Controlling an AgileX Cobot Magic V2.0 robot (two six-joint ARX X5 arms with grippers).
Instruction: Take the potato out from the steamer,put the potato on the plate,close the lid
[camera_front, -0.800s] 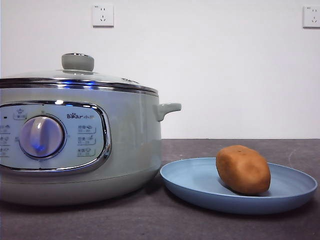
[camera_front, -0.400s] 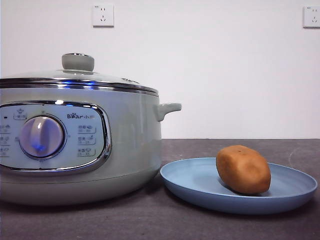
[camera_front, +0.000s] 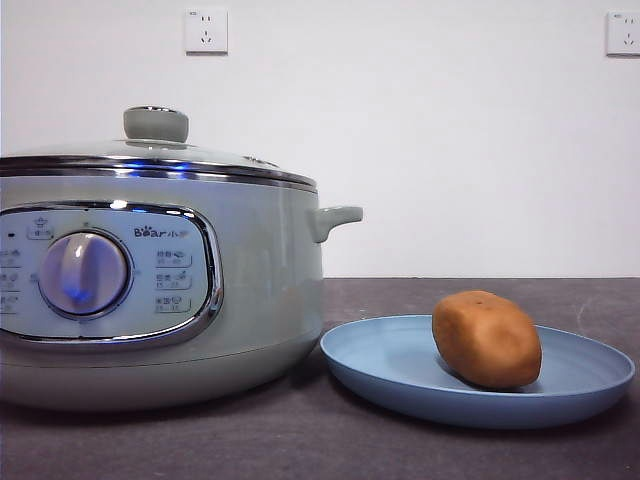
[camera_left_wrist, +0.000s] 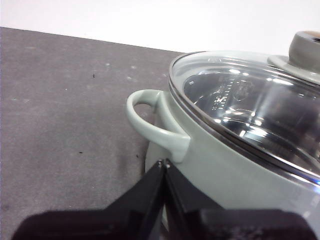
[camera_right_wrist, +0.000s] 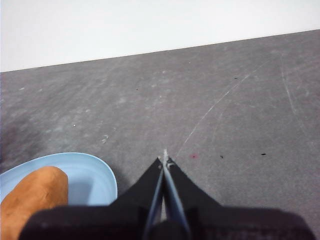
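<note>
A dark grey, scuffed surface (camera_front: 300, 440) runs back to a plain white wall carrying two sockets (camera_front: 205, 30). Nearest the front camera sits the plate (camera_front: 400, 385), light blue and shallow, with the potato (camera_front: 486, 339) lying on it toward its right side, tilted a little. Just beside the plate, close to touching its rim, stands the steamer (camera_front: 260, 290), its control panel and silver dial (camera_front: 84, 273) facing forward. The lid (camera_front: 150, 158) rests on the steamer with its chrome rim seated all round and its knob (camera_front: 155, 124) on top; through the glass in the left wrist view the pot looks empty.

Neither arm shows in the front view. The left end effector (camera_left_wrist: 164, 164) has its jaws pressed together on nothing, hovering near the steamer's side handle (camera_left_wrist: 152, 120). The right end effector (camera_right_wrist: 164, 159) is likewise closed and empty, above bare surface just beside the plate.

Judging by this layout, the task looks complete. The remaining risk is in retreat: the left arm is close to the handle, and a careless sweep could nudge the steamer into the plate or jar the lid off its seat.
</note>
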